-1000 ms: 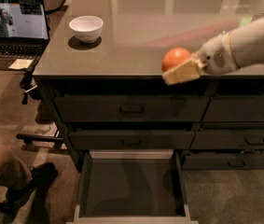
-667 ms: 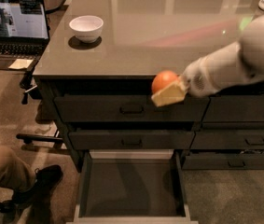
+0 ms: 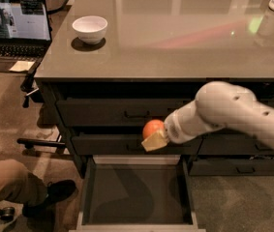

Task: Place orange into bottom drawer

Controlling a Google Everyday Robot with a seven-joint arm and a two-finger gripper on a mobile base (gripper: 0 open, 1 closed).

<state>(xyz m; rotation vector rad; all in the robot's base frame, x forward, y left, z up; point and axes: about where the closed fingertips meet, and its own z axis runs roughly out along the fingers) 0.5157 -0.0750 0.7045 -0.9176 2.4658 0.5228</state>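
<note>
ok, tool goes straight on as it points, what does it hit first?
Nothing close: the tool, shut on the orange above the open bottom drawer, points mostly down, toward that drawer. Way looks free, though depth is unclear.

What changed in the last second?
The gripper carried the orange down and left, from the countertop edge to in front of the middle drawer, above the open bottom drawer. It still holds the orange. The white bowl, laptop and bottom drawer stayed put.
</note>
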